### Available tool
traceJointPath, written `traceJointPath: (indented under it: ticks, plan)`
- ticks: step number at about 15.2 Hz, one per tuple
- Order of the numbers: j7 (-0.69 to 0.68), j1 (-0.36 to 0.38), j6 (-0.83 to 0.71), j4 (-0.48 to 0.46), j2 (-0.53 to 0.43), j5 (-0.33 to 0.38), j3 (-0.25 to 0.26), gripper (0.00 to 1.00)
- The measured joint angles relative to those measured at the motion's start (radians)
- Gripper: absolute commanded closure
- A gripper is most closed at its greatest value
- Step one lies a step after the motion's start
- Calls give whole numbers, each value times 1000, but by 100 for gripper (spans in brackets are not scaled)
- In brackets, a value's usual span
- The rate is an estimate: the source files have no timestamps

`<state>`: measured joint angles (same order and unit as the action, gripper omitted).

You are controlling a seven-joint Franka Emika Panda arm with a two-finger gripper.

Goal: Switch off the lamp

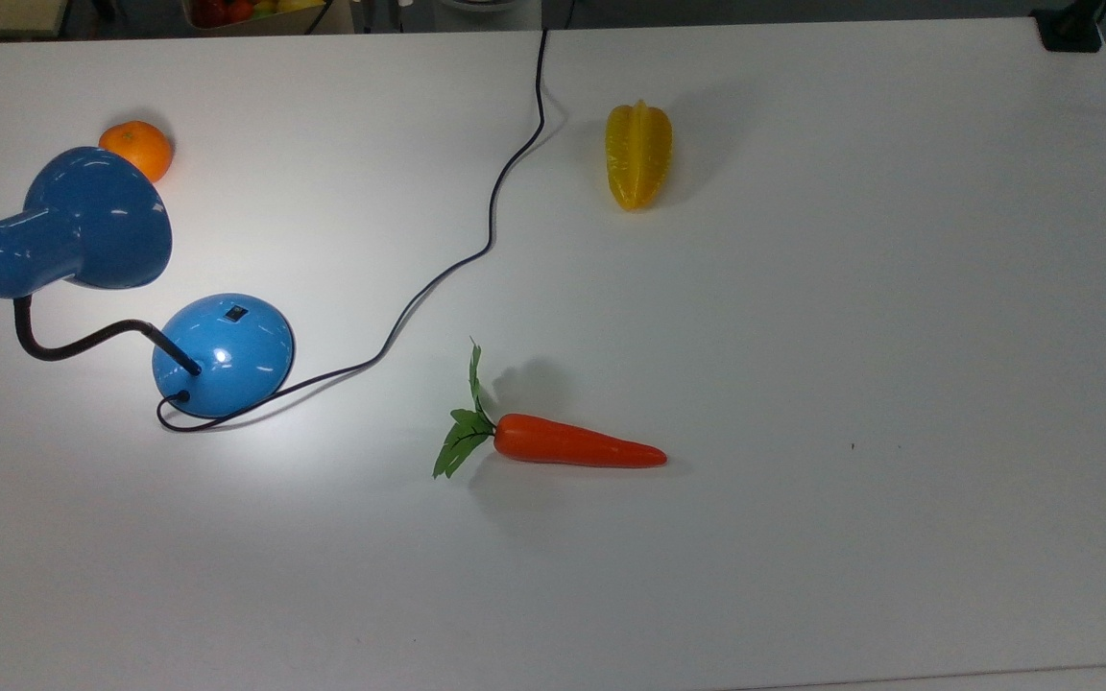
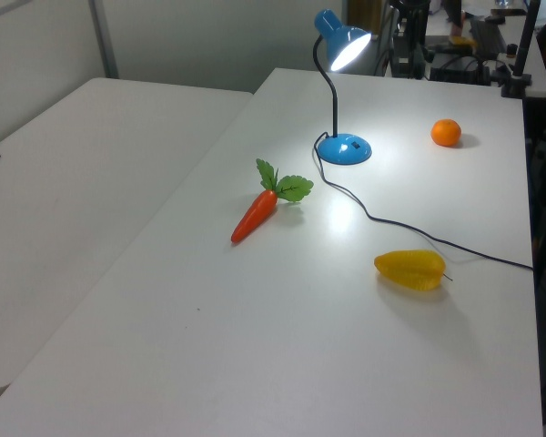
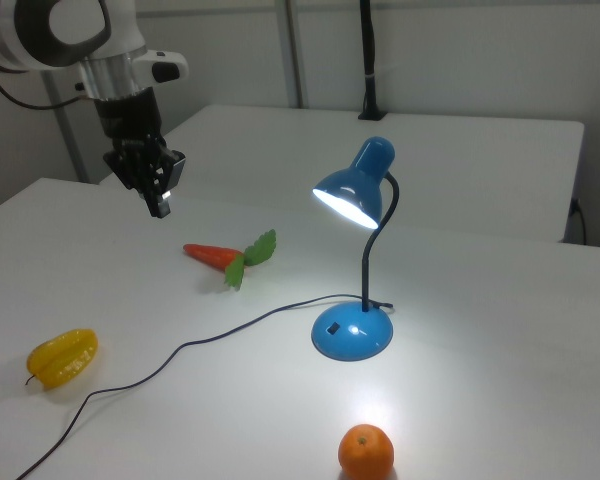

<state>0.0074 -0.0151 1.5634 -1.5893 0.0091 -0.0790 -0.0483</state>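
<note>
While the lamp (image 3: 363,250) burns — its shade (image 3: 350,194) glowing white inside and throwing a bright pool on the white bench (image 1: 851,288) — the tool (image 3: 158,196) hangs in the air well apart from it, toward the right view's upper left, high up near the bench edge where the cord runs off. Its fingers point down and look close together, w/ nothing between them, though I cannot tell for sure if they are fully shut.

The lamp stands toward the top view's left: round blue base (image 1: 224,354) w/ a small black switch (image 1: 236,312) on its dome, bent black neck (image 1: 73,344) rising to the blue shade, which hangs over the bench just beside the orange (image 1: 136,149). In the left view the lamp sits at the far end of the bench, shade lit, orange to the left view's right of it.

The black cord (image 1: 486,211) leaves the base, loops once, then snakes across the bench to the top view's upper edge. The carrot lies on its side near the middle, green leaves toward the lamp, apart from the cord. A yellow starfruit (image 1: 638,154) lies farther along, on the other side of the cord from the lamp — touching nothing.
</note>
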Motion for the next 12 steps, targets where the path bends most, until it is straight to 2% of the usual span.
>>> traceJointPath:
  ticks: [7,10,12]
  plan:
    - [0,-3,-2,-18,4,1,0,100]
    - [0,-37,12,-71,7,1,1,100]
    - [0,-63,83,-135,9,1,1,100]
